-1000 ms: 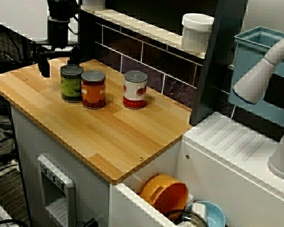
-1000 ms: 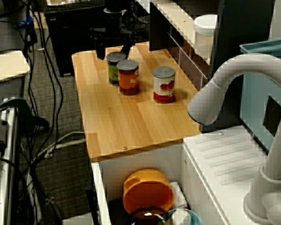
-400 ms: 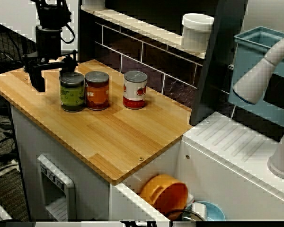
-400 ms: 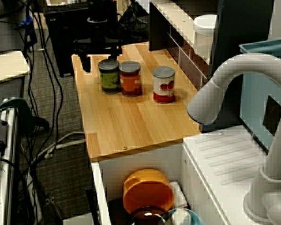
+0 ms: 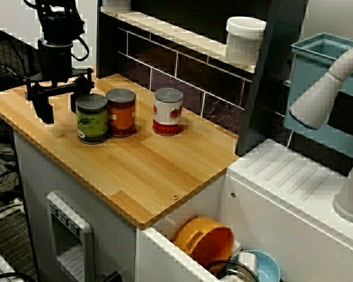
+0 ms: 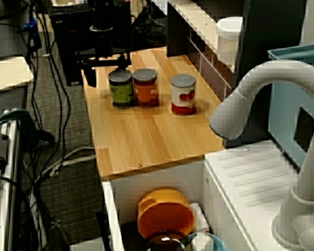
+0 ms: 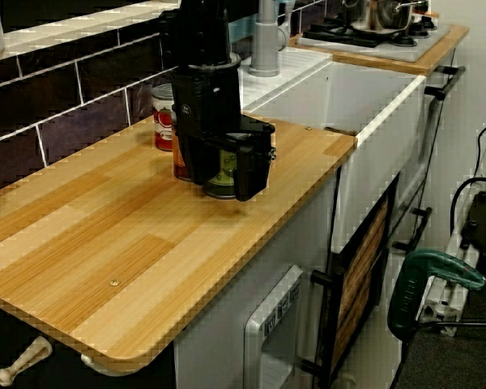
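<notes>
The black gripper [image 5: 62, 107] hung fingers-down low over the left end of the wooden counter [image 5: 135, 170], its jaws spread wide with nothing between them. In the view from the sink side, the green-labelled can [image 5: 92, 120] stood upright just beside the finger [image 5: 76, 101] nearest it, outside the open jaws, on the side toward the sink. Whether that finger touched the can could not be told. In the view from the counter's far end, the can showed through the gap between the fingers, standing behind them. Against the green can's far side stood an orange-labelled can [image 5: 121, 113], the two touching or nearly so. A red-and-white can [image 5: 167, 111] stood a little apart beyond it. Farther off, a white tub [image 5: 245, 40] sat on the tiled ledge, and an orange bowl [image 5: 205, 239] lay in the sink under the grey faucet [image 5: 323, 94].
</notes>
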Action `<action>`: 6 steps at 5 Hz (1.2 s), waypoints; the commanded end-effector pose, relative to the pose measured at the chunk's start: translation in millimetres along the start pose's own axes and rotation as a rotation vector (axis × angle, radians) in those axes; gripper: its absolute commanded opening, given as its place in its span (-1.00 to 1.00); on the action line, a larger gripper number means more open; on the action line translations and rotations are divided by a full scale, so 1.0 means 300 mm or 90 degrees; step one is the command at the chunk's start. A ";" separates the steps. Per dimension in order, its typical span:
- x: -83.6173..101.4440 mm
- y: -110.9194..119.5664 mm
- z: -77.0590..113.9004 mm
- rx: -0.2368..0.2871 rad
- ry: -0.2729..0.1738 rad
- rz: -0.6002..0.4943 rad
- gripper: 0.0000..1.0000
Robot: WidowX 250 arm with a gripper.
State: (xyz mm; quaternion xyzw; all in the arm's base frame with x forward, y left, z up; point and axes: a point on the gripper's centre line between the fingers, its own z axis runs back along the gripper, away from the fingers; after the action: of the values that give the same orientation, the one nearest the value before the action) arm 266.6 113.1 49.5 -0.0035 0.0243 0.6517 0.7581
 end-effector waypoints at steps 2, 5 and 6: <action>0.107 -0.008 0.058 -0.062 -0.024 -0.104 1.00; 0.096 -0.088 0.052 -0.077 -0.040 -0.068 1.00; 0.068 -0.123 0.052 -0.071 -0.036 -0.056 1.00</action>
State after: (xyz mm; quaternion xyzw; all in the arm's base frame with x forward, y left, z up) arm 304.6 122.9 53.0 -0.0241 -0.0105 0.6180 0.7857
